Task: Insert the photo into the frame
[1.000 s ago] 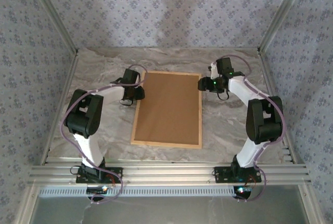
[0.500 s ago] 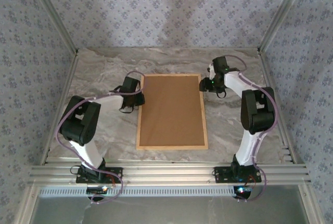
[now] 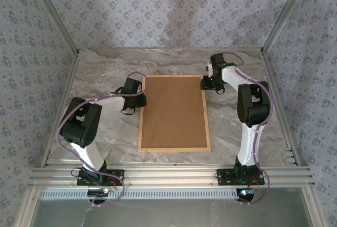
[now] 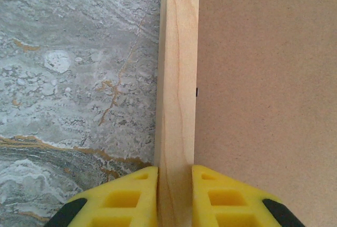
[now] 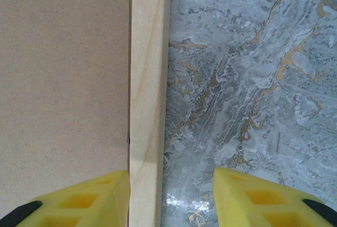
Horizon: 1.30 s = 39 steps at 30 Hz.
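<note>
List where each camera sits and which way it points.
Top external: above and behind the arms, looking down on table, frame lying back up, both arms.
Left wrist: on the left arm, looking down the frame's left rail; left jaws pinch it.
Right wrist: on the right arm, over the right rail; right jaws straddle it, open.
Shared: both wrists see the board.

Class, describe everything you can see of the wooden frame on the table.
The frame is a thin rectangle of light wood lying flat, face down on the marble-look table, its plain brown backing board up. The left claw pinches its left rail; the right claw, open, straddles the right rail near the far corner.
</note>
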### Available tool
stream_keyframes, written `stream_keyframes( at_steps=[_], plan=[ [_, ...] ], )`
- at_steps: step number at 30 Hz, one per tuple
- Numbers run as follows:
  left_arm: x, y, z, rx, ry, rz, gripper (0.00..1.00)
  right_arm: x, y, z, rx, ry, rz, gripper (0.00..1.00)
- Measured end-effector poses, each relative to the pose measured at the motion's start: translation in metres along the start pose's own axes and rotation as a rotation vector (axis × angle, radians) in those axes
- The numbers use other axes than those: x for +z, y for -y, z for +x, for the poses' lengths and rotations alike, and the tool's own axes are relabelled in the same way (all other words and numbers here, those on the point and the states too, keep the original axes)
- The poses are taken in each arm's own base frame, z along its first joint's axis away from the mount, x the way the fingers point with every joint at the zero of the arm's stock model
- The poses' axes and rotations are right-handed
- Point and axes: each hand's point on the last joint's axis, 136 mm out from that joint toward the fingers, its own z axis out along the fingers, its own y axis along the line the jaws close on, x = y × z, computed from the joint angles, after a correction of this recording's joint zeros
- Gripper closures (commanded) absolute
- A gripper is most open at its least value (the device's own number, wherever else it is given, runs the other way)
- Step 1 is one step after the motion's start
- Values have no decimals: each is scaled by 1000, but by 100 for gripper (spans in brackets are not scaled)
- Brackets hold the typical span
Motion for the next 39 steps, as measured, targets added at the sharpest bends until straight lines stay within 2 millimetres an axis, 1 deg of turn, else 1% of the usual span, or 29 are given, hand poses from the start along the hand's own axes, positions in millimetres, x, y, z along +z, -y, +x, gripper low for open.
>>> stream_keyframes(
  at_steps=[10,27,39],
  plan=[
    [0,0,0,0,0,1,80,15,-1,-4,-11,-32,4,57],
    [0,0,0,10,-1,3,80,18,-7,-5,-46,-64,31,60],
    [0,0,0,19,-3,2,80,19,-10,-6,-100,-103,105,61]
  ],
)
